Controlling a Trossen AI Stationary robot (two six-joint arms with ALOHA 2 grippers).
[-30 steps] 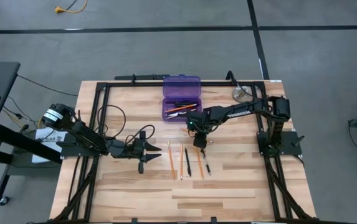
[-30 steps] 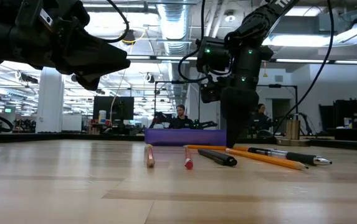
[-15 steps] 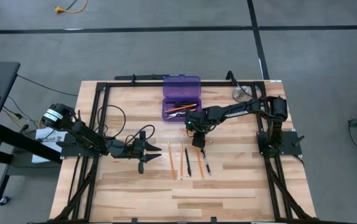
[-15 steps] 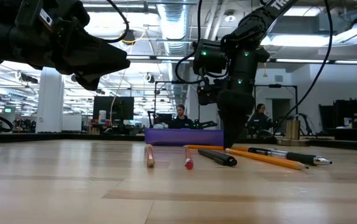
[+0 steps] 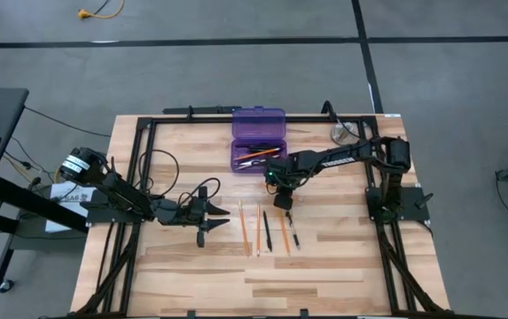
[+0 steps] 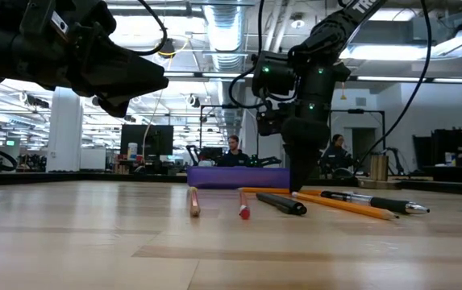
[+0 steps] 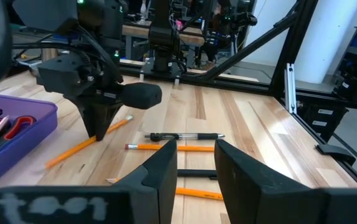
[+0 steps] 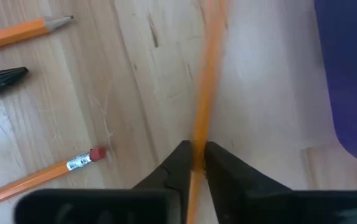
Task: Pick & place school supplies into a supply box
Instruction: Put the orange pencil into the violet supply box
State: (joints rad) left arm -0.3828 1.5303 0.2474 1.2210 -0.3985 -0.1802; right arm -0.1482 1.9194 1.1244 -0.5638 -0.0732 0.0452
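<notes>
The purple supply box (image 5: 258,140) lies open near the far edge, lid folded back, with red-handled scissors, pencils and pens (image 5: 255,155) inside. In front of it a row of orange pencils (image 5: 243,227) and dark pens (image 5: 267,229) lies flat on the wood. My right gripper (image 5: 282,204) points down just near of the box, shut on one orange pencil (image 8: 206,74). My left gripper (image 5: 214,213) hovers open to the left of the row, touching nothing. My right gripper pinches the orange pencil between its two fingertips (image 8: 181,163), about mid-length on the shaft (image 8: 197,146). It comes from above, pointing down, with the fingers across the pencil. In the left wrist view the pencil (image 7: 66,155) runs slantwise beneath the gripper (image 7: 100,134). Whether it is lifted off the wood, I cannot tell.
A round silver disc (image 5: 342,133) sits at the far right corner. A black frame (image 5: 147,133) runs along the table's edges. Open wood stretches toward the near edge (image 5: 262,283). People sit in the room (image 6: 232,149) beyond the table.
My right gripper has come down a little while staying low over the pencil by the box. The left arm and the row of pencils and pens have kept still.
</notes>
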